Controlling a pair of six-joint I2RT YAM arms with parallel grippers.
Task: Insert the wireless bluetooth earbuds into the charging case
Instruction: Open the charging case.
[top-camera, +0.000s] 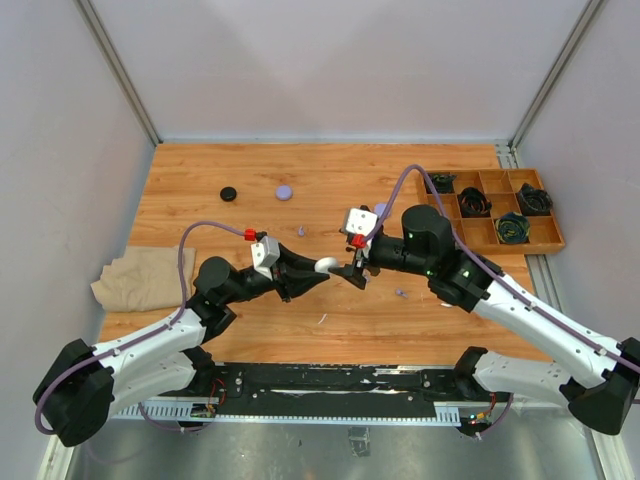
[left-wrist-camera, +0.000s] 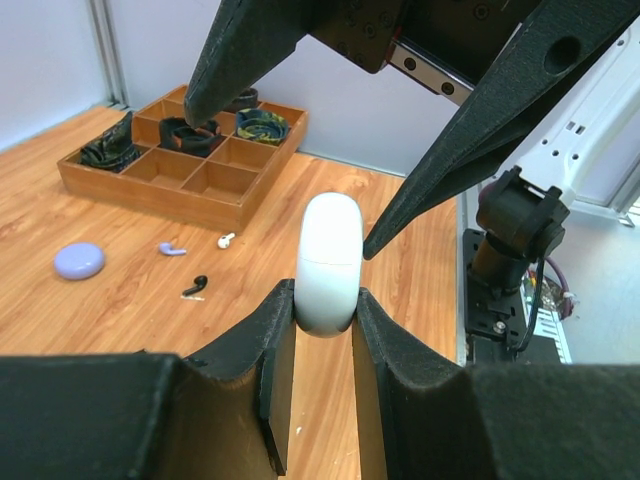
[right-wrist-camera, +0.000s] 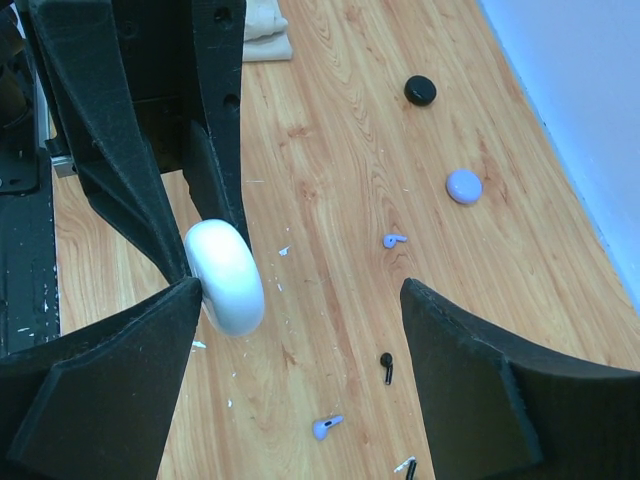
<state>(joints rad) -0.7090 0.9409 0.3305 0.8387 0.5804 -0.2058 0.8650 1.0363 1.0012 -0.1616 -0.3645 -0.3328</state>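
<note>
Over table, arms tip-to-tip at case

Left claw tight, right claw wide, tip to tip.

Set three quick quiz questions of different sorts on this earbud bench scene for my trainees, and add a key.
1. True or false: the left gripper is clamped on the white case.
2. The right gripper is: A open; B shut on an earbud; C shut on the cloth.
3. What colour is the round case lying on the table beside the black case?
Key: 1 true; 2 A; 3 lavender, the lavender case.
</note>
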